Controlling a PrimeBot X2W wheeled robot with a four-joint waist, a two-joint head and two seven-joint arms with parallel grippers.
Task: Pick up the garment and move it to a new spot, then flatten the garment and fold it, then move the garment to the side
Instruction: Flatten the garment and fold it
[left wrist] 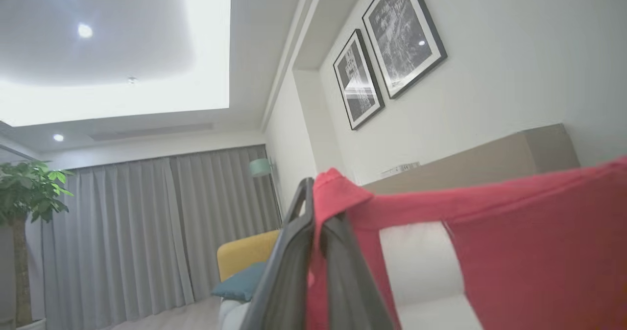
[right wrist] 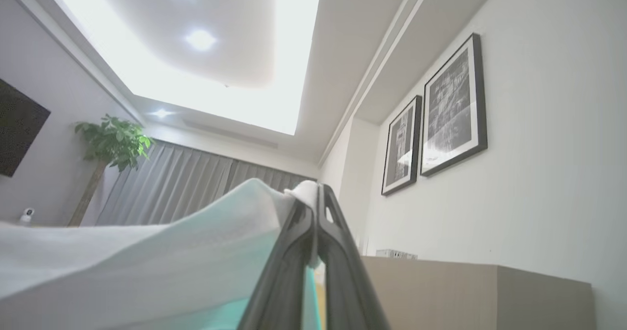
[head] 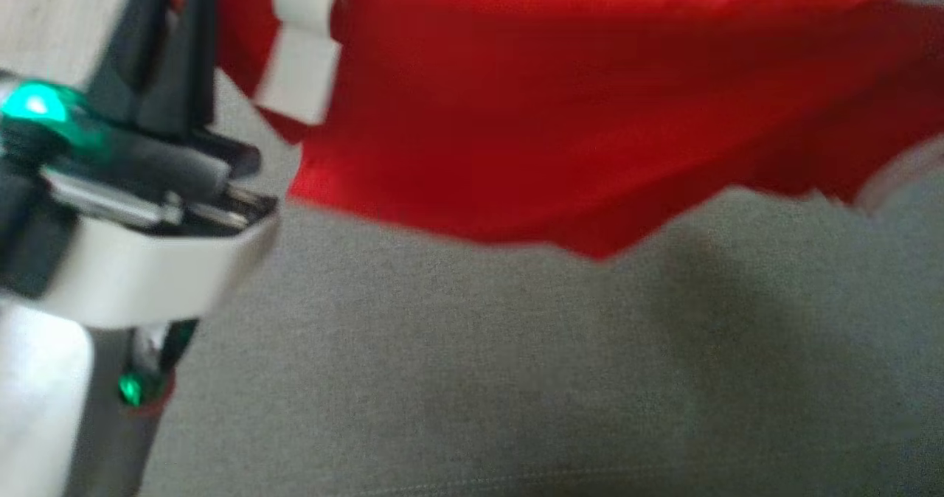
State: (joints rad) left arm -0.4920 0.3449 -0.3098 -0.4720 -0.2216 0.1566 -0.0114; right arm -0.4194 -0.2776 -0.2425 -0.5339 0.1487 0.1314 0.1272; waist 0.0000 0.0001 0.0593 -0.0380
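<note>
Aloft, left hand and right hand each pinch an edge of the garment, hem hanging over grey surface.

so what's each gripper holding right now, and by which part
Both hold the garment: left fingers pinch a red edge, right fingers a white edge.

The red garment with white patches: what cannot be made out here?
Head view: the red garment with white patches is motion-blurred, cut off by top and right edges; its type is unclear.
Left wrist view: its fabric covers one fingertip of the left gripper.
Right wrist view: the garment's pale cloth in the right gripper runs off the bottom edge.
</note>
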